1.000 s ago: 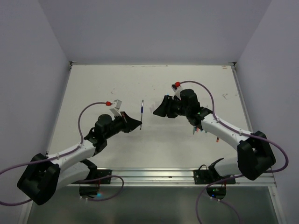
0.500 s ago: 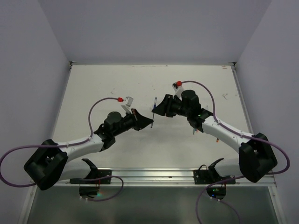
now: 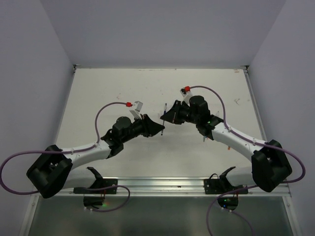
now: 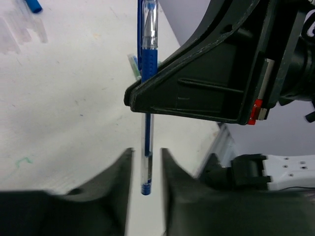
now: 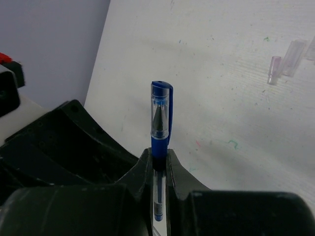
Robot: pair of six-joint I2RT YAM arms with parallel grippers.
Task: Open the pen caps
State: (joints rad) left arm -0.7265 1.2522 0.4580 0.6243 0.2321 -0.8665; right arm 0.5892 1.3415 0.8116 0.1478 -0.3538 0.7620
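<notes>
Two grippers meet above the table point(image 3: 98, 98). The right gripper point(image 5: 159, 157) is clamped on a blue pen point(image 4: 146, 135) just below its fitted pen cap point(image 5: 161, 105). The left gripper point(image 4: 146, 157) stands narrowly parted around the barrel's rear end, clear of it.

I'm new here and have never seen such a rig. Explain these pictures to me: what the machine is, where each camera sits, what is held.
These are two robot arms bolted at the near edge of a table, each ending in a two-finger gripper. The wide picture looks down from above and behind them. The other two come from cameras on the wrists. The right gripper is clamped on a blue pen with its cap on. The left gripper has its fingers slightly apart on either side of the pen's other end, not touching it. A few loose caps lie on the table.
</notes>
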